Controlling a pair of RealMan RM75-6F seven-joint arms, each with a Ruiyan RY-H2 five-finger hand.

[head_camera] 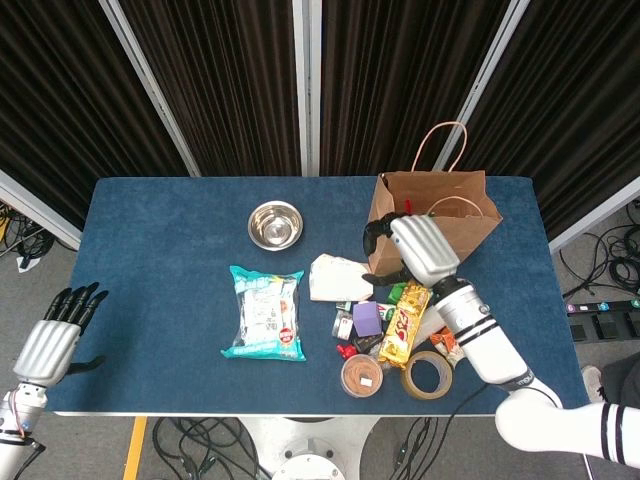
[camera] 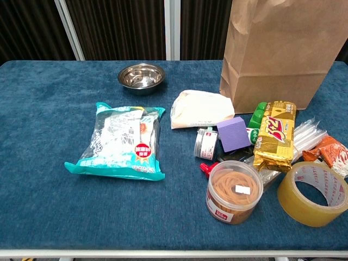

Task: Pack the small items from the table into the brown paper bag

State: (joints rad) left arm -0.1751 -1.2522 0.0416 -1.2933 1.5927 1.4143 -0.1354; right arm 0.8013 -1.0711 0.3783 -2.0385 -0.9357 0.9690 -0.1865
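The blue counter point(head_camera: 160, 230) carries the plain brown paper bag point(camera: 283, 51), upright at upper right of the chest view, a teal snack pack point(camera: 122, 141) with a red round label, unreadable; right hand point(head_camera: 415, 250) curled, empty, left hand point(head_camera: 60, 335) fingers together

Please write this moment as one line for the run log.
phase: reaching for next item | right hand: above item pile, holds nothing visible | left hand: idle off table edge | brown paper bag: upright, open
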